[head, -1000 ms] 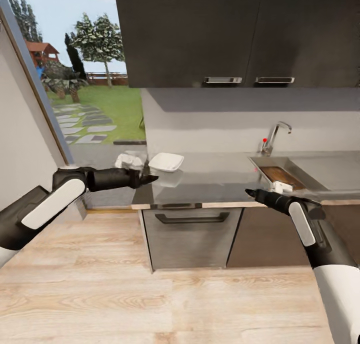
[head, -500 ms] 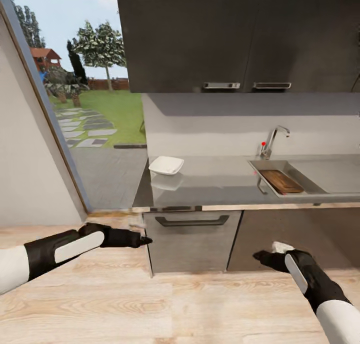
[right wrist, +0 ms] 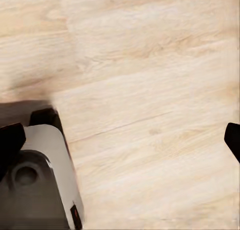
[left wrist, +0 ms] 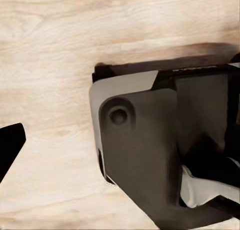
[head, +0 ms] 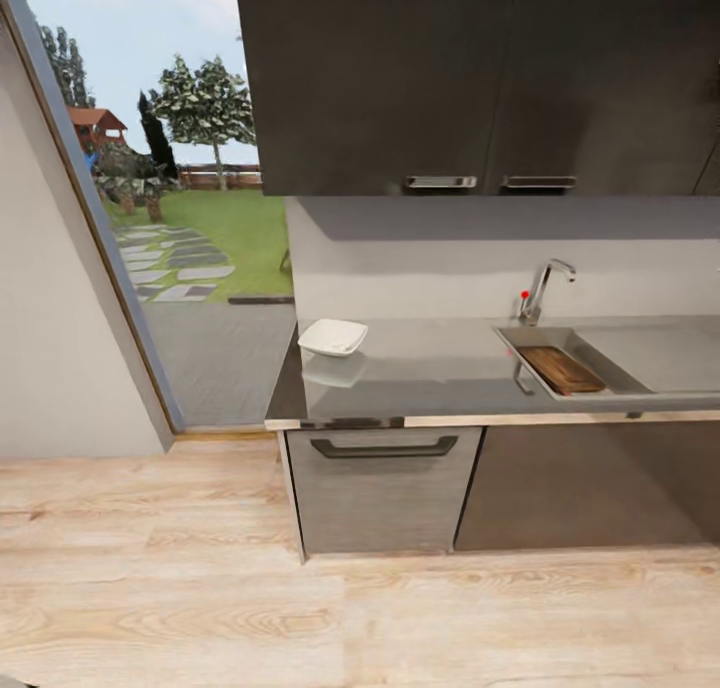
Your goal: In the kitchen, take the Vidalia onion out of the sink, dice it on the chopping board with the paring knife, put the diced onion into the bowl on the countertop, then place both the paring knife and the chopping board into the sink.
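- Right now the sink (head: 510, 340) sits ahead and to the right in the head view, set into the far right stretch of the countertop (head: 430, 373), with the chrome tap (head: 545, 288) behind it.
- The chopping board (head: 562, 369) lies flat inside the basin, its long axis running from the counter's front edge back toward the tap, slightly slanted.
- The bowl (head: 333, 337) stands on the countertop's left end, well apart from the sink.
- A thin dark streak lies on the slab just beside the basin's left rim. Whether it is the paring knife is too small to tell, and I cannot make out the onion.
- The right gripper (right wrist: 120, 145) hangs over the wooden floor (right wrist: 150, 79), its two dark fingertips spread wide apart with nothing between them.
- The left gripper (left wrist: 120, 150) also looks down at the floor and at the robot's own base (left wrist: 145, 155). One fingertip (left wrist: 10, 149) is clear and the other is lost against the dark base, so I cannot tell whether its fingers are apart or together.
- Judging by the layout, the right arm is the nearer one for anything at the sink and the left for the bowl.
- Any reach first needs both arms raised from floor level to counter height, and probably the base brought closer.
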Tool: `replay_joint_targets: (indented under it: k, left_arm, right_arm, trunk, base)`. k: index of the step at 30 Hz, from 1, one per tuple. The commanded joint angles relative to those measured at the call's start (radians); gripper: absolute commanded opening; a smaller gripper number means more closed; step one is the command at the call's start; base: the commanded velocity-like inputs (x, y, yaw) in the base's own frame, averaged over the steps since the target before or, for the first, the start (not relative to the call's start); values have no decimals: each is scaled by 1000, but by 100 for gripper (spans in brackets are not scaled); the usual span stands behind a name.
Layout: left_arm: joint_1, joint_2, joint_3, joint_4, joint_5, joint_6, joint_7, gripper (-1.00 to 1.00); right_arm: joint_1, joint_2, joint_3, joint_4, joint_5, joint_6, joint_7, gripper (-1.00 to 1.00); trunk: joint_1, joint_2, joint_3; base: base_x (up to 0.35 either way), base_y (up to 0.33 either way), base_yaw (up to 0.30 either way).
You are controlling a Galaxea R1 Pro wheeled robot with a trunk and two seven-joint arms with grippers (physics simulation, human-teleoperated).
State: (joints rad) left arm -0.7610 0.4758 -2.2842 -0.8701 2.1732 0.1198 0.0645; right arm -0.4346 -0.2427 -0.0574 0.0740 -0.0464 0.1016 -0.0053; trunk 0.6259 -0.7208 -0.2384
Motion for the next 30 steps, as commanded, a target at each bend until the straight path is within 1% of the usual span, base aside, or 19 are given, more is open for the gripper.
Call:
replay_joint_targets:
  k: [1, 2, 3, 4, 5, 6, 7, 8, 10, 11, 12, 15, 18, 19, 21, 23, 27, 28, 30]
  left_arm:
    - [59, -10, -6, 41, 11, 0, 5, 100]
    - [118, -23, -10, 87, 14, 1, 5, 100]
    - [229, -58, -12, 178, 17, 1, 6, 100]
    - [279, -75, -13, 217, 18, 1, 6, 100]
    - [302, -82, -13, 234, 19, 1, 6, 100]
    - [346, -95, -13, 260, 26, 1, 6, 100]
    - [386, -106, -13, 279, 42, 1, 6, 100]
    - [404, -112, -13, 286, 54, 1, 6, 100]
    - [470, -129, -14, 311, 120, 0, 7, 100]
    - [485, -132, -14, 319, 140, -1, 7, 100]
    - [531, -140, -14, 340, 183, -2, 7, 100]
    - [573, -155, -14, 357, 183, -3, 7, 100]
    - [588, -166, -14, 363, 183, -3, 7, 100]
    - [592, -168, -14, 364, 183, -3, 7, 100]
    - [598, -171, -14, 376, 183, -3, 7, 100]
    - [599, -171, -15, 413, 183, -3, 6, 100]
    - [600, -174, -15, 451, 183, -4, 4, 100]
    - [600, -189, -15, 458, 183, -5, 3, 100]
    - [600, -204, -14, 461, 183, -7, 3, 100]
  right_arm:
    - [34, 1, -5, 3, -4, -2, -10, 100]
    - [69, 4, -5, 4, -3, -4, -15, 100]
    - [133, 19, -4, 5, -3, -7, -22, 100]
    - [162, 28, -4, 5, -3, -9, -24, 100]
    - [176, 32, -4, 5, -3, -9, -24, 100]
    - [204, 42, -4, 6, -3, -10, -26, 100]
    - [228, 51, -4, 6, -3, -15, -26, 100]
    - [239, 56, -4, 6, -3, -19, -27, 100]
    - [278, 72, -4, 6, -3, -42, -30, 100]
    - [288, 76, -4, 6, -3, -46, -31, 100]
    - [317, 87, -5, 6, -3, -56, -35, 100]
    - [349, 96, -5, 6, -3, -62, -47, 100]
    - [362, 99, -5, 6, -3, -64, -62, 100]
    - [364, 101, -5, 6, -3, -64, -68, 100]
    - [368, 112, -5, 4, -3, -65, -77, 100]
    - [368, 114, -6, 3, -3, -65, -77, 100]
    - [369, 116, -6, 2, -3, -69, -78, 100]
    - [369, 116, -8, 0, -3, -70, -78, 100]
    - [369, 116, -9, -1, -3, -72, -78, 100]
  trunk:
    - [0, -1, 1]
    - [0, -1, 2]
    - [0, -1, 4]
    - [0, -1, 6]
    - [0, -1, 7]
    - [0, -1, 9]
    - [0, -1, 10]
    - [0, -1, 12]
    - [0, -1, 15]
    - [0, -1, 17]
    - [0, -1, 19]
    - [0, -1, 24]
    - [0, -1, 29]
    - [0, -1, 30]
    - [0, -1, 33]
    - [0, -1, 37]
    - [0, -1, 43]
    - [0, -1, 45]
    - [0, -1, 48]
  base:
    - [0, 0, 0]
    - [0, 0, 0]
    - [0, 0, 0]
    - [0, 0, 0]
    - [0, 0, 0]
    - [0, 0, 0]
    - [0, 0, 0]
    - [0, 0, 0]
    - [0, 0, 0]
    - [0, 0, 0]
    - [0, 0, 0]
    - [0, 0, 0]
    - [0, 0, 0]
    - [0, 0, 0]
    - [0, 0, 0]
    - [0, 0, 0]
    - [0, 0, 0]
    - [0, 0, 0]
    - [0, 0, 0]
